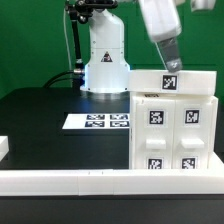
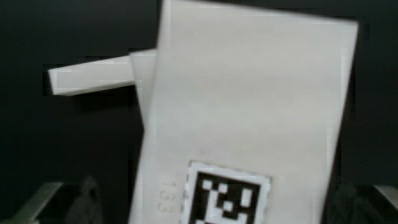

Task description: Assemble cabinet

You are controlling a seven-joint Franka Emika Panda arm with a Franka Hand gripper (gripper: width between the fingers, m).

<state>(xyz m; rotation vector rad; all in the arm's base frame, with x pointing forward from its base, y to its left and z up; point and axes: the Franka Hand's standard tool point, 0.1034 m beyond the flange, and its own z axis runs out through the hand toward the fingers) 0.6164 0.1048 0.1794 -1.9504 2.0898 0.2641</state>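
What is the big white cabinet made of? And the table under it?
The cabinet looks like matte white plastic, maybe 3D-printed: smooth, even, no wood grain. Its square tags look like printed paper stickers. The table has a dull black top, perhaps cloth or a mat; I can't tell which.

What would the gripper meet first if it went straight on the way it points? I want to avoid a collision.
Most likely the cabinet: the wrist view shows its white tagged panel directly ahead of the gripper. How far off it is is unclear.

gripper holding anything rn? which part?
Cannot tell. The gripper sits over the cabinet top edge; wrist view shows fingers either side, contact not visible.
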